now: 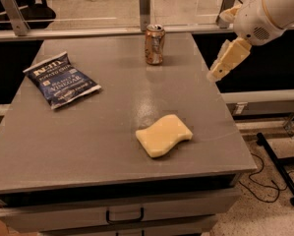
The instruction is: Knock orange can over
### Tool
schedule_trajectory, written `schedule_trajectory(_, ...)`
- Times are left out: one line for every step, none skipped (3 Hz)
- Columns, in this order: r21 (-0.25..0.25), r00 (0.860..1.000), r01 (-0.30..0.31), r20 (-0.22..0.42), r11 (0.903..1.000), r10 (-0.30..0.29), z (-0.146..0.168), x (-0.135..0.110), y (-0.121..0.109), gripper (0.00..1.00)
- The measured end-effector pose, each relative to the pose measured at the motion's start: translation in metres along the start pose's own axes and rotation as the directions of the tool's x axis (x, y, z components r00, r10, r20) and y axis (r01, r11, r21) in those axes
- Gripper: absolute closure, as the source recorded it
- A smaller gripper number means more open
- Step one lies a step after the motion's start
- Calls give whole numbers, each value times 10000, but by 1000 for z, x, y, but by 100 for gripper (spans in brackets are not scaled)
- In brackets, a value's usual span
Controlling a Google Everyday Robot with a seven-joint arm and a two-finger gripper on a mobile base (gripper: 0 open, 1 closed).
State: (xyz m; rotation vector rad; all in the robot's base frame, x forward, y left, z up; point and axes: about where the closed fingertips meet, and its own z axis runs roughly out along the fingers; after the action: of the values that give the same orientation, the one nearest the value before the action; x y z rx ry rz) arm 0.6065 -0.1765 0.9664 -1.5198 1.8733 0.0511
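Observation:
The orange can [155, 44] stands upright near the far edge of the grey table [87, 136], right of centre. It is orange-brown with a silver top. My gripper [218, 73] hangs at the end of the white arm over the table's right edge, to the right of the can and a little nearer to me. It is apart from the can and holds nothing that I can see.
A yellow sponge [163, 134] lies on the table's near right part. A dark blue chip bag [61, 79] lies at the left. A rail with metal posts [144, 4] runs behind the table. Drawers sit below the front edge. Cables lie on the floor at right.

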Motion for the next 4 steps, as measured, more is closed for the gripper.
schedule_trajectory(445, 9987, -410, 332, 9982, 395, -3, 6, -11, 0)
schedule_trajectory(774, 9878, -1039, 1239, 9916, 938, 13, 10, -34, 0)
schedule_trajectory(717, 9609, -1621, 2382, 9842, 1409, 42, 10, -57, 0)
schedule_trajectory(100, 9223, -2033, 3377, 9791, 1881, 81, -6, -69, 0)
